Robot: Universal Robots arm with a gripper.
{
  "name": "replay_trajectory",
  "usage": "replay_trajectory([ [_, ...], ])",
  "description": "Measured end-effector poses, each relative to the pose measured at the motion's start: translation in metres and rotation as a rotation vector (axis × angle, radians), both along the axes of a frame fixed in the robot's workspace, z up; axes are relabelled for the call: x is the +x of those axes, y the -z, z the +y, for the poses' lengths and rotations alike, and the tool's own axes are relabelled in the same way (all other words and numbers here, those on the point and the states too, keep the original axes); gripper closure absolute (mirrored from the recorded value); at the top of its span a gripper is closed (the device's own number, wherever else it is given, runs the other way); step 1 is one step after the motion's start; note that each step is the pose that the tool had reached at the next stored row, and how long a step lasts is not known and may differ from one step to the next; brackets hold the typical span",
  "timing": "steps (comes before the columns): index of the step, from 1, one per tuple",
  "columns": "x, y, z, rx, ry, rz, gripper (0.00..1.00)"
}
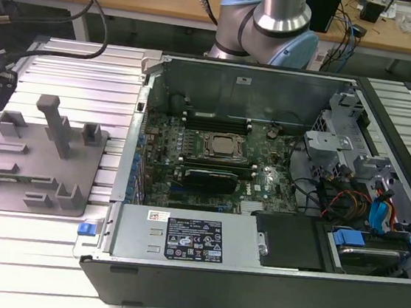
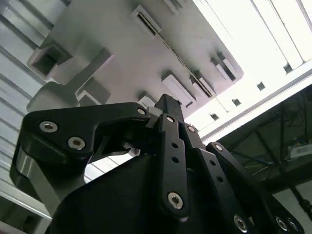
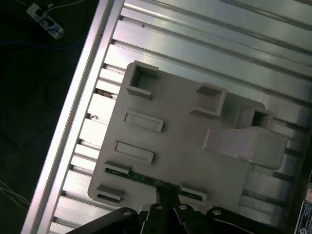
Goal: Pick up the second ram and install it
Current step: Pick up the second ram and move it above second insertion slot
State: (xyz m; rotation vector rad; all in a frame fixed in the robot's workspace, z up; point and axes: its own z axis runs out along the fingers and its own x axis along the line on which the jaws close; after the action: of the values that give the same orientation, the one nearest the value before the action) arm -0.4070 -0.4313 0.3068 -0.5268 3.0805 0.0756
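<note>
Black fingers (image 3: 165, 202) pinched narrow on flat green second ram (image 3: 141, 179) in grey fixture (image 3: 185, 146)

The second ram (image 3: 141, 178) shows as a thin green strip against the pale grey fixture plate (image 3: 185, 146). The gripper (image 3: 163, 194) is black, the ribbed table (image 3: 195, 44) silver, the motherboard (image 1: 261, 183) green.

Exterior view: we see even overhead light; the desk (image 1: 31, 253) slats gleam pale; inside the computer case (image 1: 250, 285) it is dimmer.
Second wrist view: we find desk rails bleached to white glare; the claw (image 2: 165, 105) is a dark mass.
First wrist view: we note dimmer light; soft shadows beside blocks on the fixture plate (image 3: 180, 161).
</note>
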Motion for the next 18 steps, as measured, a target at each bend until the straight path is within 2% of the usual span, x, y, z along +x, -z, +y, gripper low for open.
replay_trajectory([
  [2, 0.0, 0.0005, 0.0, 0.0, -0.045, 0.0, 0.92],
  [4, 0.0, 0.0014, 0.0, 0.0, -0.13, 0.0, 0.92],
  [6, 0.0, 0.0018, 0.0, 0.0, -0.172, 0.0, 0.92],
  [10, 0.0, 0.0038, 0.0, 0.0, -0.342, 0.0, 0.92],
  [13, 0.0, 0.0048, 0.0, 0.0, -0.423, 0.0001, 0.92],
  [14, 0.0, 0.0054, 0.0, 0.0, -0.486, 0.0, 0.92],
  [18, 0.0, 0.0061, 0.0, 0.0, -0.572, 0.0, 0.92],
])
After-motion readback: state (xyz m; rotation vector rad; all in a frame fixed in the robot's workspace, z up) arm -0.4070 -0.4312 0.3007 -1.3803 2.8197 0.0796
